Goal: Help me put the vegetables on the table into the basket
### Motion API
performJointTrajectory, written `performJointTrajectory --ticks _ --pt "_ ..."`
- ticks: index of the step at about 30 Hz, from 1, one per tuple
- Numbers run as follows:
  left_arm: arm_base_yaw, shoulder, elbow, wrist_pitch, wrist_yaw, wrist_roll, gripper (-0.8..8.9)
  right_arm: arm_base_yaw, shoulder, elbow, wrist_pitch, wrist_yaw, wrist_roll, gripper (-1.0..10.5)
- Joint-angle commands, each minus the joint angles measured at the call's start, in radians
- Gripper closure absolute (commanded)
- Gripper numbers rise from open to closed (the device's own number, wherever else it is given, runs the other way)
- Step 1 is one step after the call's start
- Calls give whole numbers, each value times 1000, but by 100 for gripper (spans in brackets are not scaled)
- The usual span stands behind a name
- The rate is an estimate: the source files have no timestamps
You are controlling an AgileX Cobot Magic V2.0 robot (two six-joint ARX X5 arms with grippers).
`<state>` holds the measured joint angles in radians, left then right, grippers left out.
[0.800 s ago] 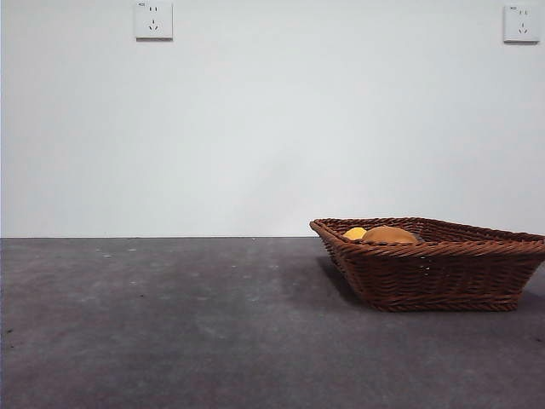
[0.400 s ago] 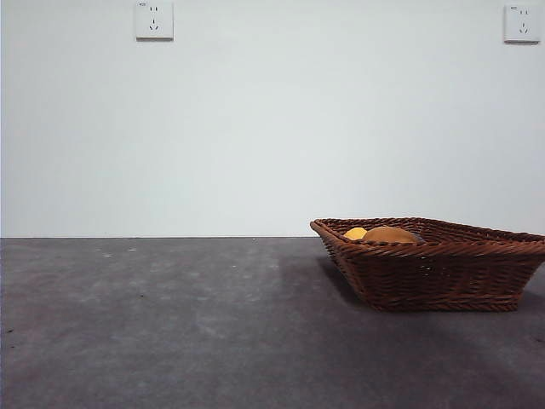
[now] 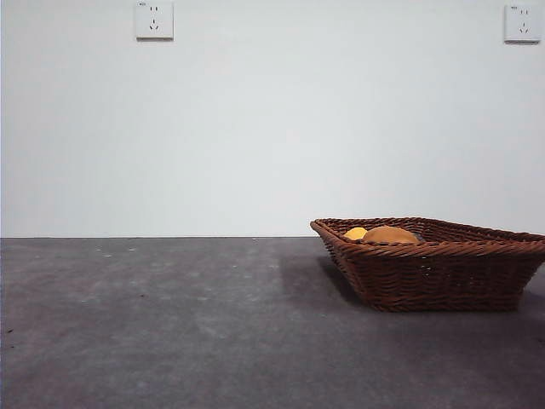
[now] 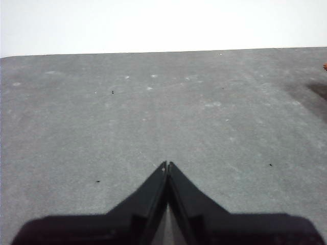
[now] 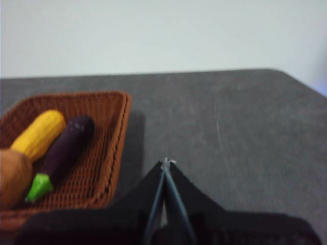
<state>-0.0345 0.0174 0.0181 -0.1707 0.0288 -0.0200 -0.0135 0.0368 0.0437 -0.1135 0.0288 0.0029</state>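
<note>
Front view, nearest to farthest: the dark grey table (image 3: 170,324) lies bare in the foreground, and neither of my arms enters this view. On its right stands the brown woven basket (image 3: 443,277), with the rounded top of the orange-brown potato (image 3: 390,235) and a sliver of the yellow corn cob (image 3: 355,233) showing above the braided rim. Behind is a white wall with two sockets (image 3: 153,20) high up. Compared with the frames from one second and half a second ago, I find no difference: the basket and its contents sit where they sat.

Left wrist view: my left gripper (image 4: 167,164) is clenched, the two black jaws meeting tip to tip with nothing between them, held over bare table (image 4: 153,112). A dark shadow marks the table toward the basket's side.

Right wrist view: my right gripper (image 5: 165,162) is likewise closed and empty, the jaws touching at the tips, over the table just beside the basket (image 5: 115,153) and outside its rim. Inside the basket lie all three vegetables: the potato (image 5: 13,176) cut by the picture's edge, the dark purple eggplant (image 5: 64,150) with its green stem end nearest me, and the corn cob (image 5: 40,133) alongside it. This view is soft, so I cannot say for certain whether eggplant and corn touch.
</note>
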Motion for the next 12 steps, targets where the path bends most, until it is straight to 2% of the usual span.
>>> performJointTrajectory --ticks 1,12 --pt "3 -1 -10 5 1 -5 817 -1 -6 -14 3 1 -7 947" --pt "3 -1 -10 5 1 -5 817 -1 -29 -29 -60 -2 -4 947"
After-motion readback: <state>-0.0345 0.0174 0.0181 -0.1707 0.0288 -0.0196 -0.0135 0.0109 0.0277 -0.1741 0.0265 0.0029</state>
